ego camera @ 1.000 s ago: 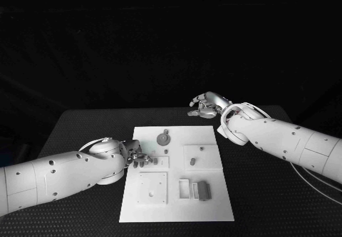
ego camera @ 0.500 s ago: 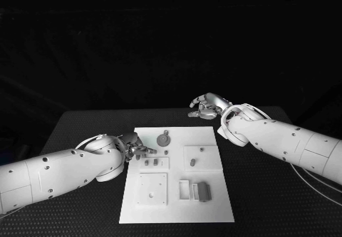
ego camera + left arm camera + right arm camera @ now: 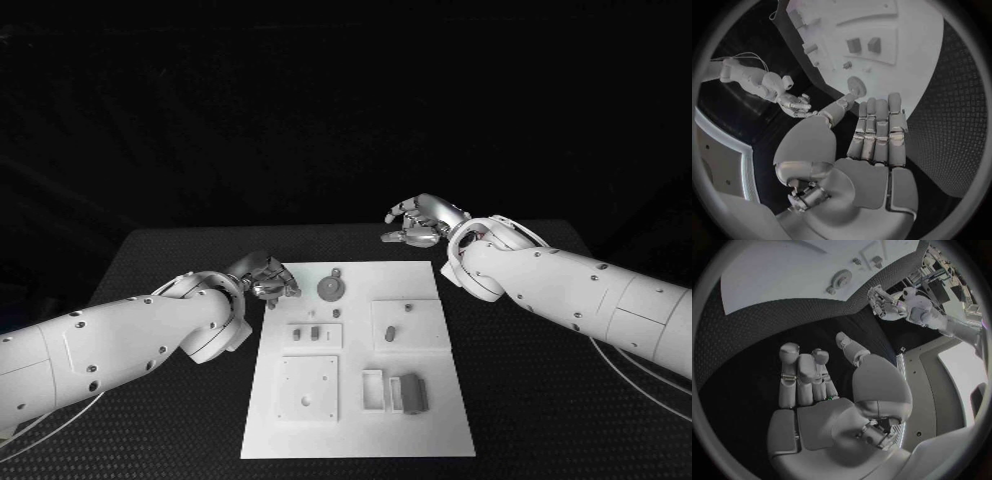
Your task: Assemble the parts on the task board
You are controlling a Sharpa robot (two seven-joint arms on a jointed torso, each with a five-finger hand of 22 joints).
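L hand [image 3: 268,279] is held empty, fingers straight, at task board [image 3: 361,420] far-left corner, nr round part [image 3: 333,287]. R hand [image 3: 418,222] is seen beyond board, fingers loosely curled, empty.

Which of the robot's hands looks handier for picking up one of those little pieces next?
Probably the left hand: it hovers empty at the task board's edge, near the round part. The right hand sits beyond the board's far corner.
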